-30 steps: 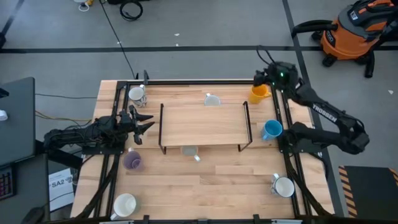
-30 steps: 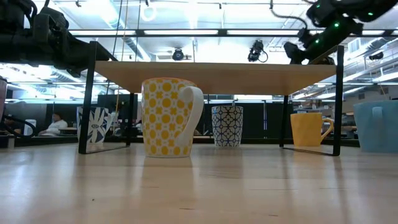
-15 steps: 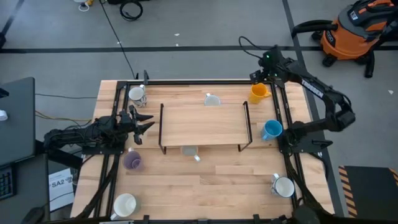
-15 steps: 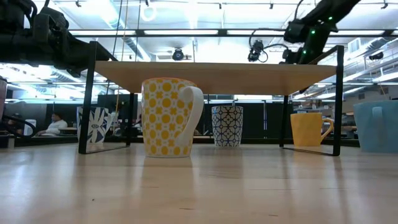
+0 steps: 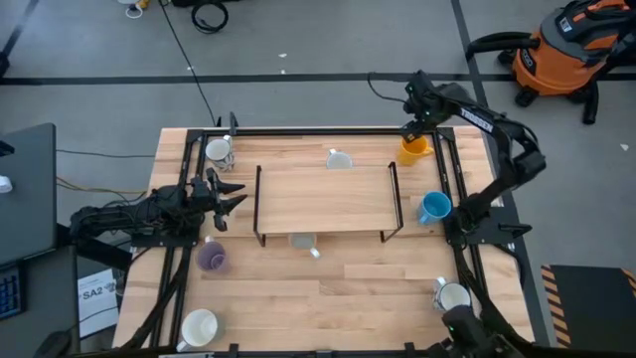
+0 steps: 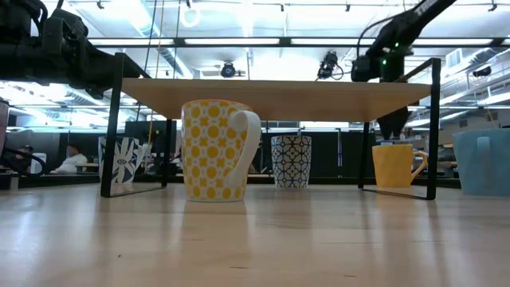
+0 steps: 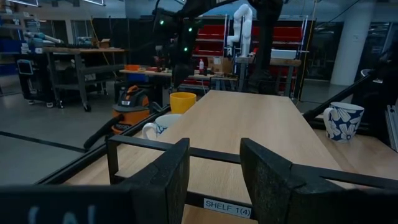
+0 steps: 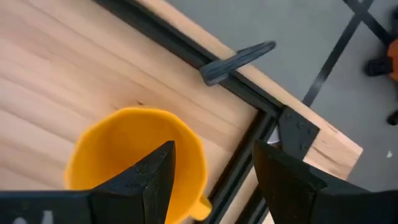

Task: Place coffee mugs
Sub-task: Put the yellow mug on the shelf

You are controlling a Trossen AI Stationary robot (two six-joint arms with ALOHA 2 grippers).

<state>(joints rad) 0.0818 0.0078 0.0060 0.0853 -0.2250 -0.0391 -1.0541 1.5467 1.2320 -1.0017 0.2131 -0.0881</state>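
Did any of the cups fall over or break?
No, nothing stands out. Every mug in view stands upright and looks whole, like the yellow-dotted mug under the shelf. The right gripper hangs open over the orange mug.

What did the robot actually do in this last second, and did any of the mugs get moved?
The right arm came down and turned near the table's far right corner, so the right gripper now hangs over the orange-yellow mug, jaws open, holding nothing. No mug moved. The left gripper stayed beside the shelf, jaws open.
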